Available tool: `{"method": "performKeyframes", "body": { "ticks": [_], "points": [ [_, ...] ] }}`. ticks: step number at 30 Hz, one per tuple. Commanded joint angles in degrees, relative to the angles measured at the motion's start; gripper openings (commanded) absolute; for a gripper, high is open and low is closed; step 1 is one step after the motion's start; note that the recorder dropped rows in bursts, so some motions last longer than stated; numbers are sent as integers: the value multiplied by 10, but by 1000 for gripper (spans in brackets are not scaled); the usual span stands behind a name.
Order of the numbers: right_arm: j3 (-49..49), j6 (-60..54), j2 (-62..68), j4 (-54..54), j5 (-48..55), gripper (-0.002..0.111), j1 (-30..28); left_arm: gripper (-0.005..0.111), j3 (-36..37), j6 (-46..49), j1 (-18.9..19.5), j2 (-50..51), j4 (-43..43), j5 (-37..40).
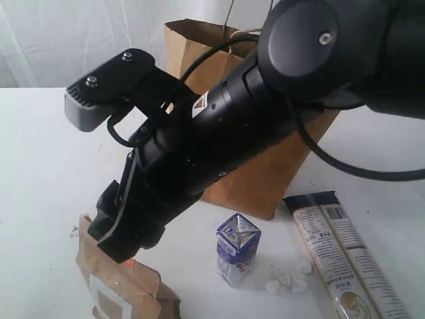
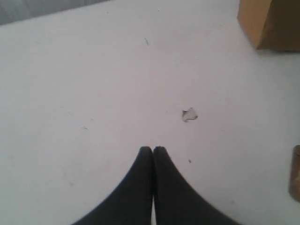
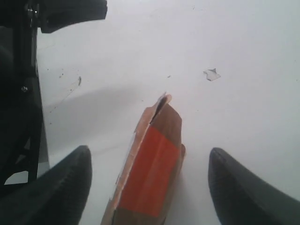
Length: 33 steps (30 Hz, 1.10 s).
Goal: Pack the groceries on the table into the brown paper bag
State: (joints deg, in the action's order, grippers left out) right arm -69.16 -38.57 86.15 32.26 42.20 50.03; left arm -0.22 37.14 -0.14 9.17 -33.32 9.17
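The kraft pouch with an orange strip (image 1: pixel 123 289) stands at the front left of the table (image 1: pixel 40 166). My right gripper (image 3: pixel 150 152) is open just above it, one finger on either side of the pouch (image 3: pixel 152 171), and neither finger touches it. The tall brown paper bag (image 1: pixel 265 179) stands behind the arm. A small blue-white carton (image 1: pixel 237 249) is upright in front of the bag. The long printed packet (image 1: pixel 345 259) lies flat to its right. My left gripper (image 2: pixel 153 149) is shut and empty over bare table (image 2: pixel 93 70); it does not show in the exterior view.
Small white lumps (image 1: pixel 289 279) lie between the carton and the packet. A torn paper scrap (image 2: pixel 189 114) lies on the table ahead of the left gripper. A corner of the bag (image 2: pixel 269 23) and a brown object (image 2: pixel 296 173) at the frame edge show there too.
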Motion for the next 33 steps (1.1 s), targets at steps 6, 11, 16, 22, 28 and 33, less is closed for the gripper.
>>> {"method": "performKeyframes", "body": {
  "ticks": [6,11,16,22,28,33],
  "points": [
    [-2,15,51,7,39,65,2,0,2,-68,0,-53,-32,46],
    [-2,15,57,7,52,65,2,0,2,-68,0,-68,-32,46],
    [-2,15,65,5,74,60,2,0,2,-68,0,-89,-32,46],
    [-1,15,78,5,103,55,2,0,2,-68,0,-92,-35,43],
    [-1,16,83,5,113,39,2,0,2,-68,0,-92,-35,44],
    [-1,50,83,5,106,19,2,0,2,-68,0,-92,-35,44]
  ]
}}
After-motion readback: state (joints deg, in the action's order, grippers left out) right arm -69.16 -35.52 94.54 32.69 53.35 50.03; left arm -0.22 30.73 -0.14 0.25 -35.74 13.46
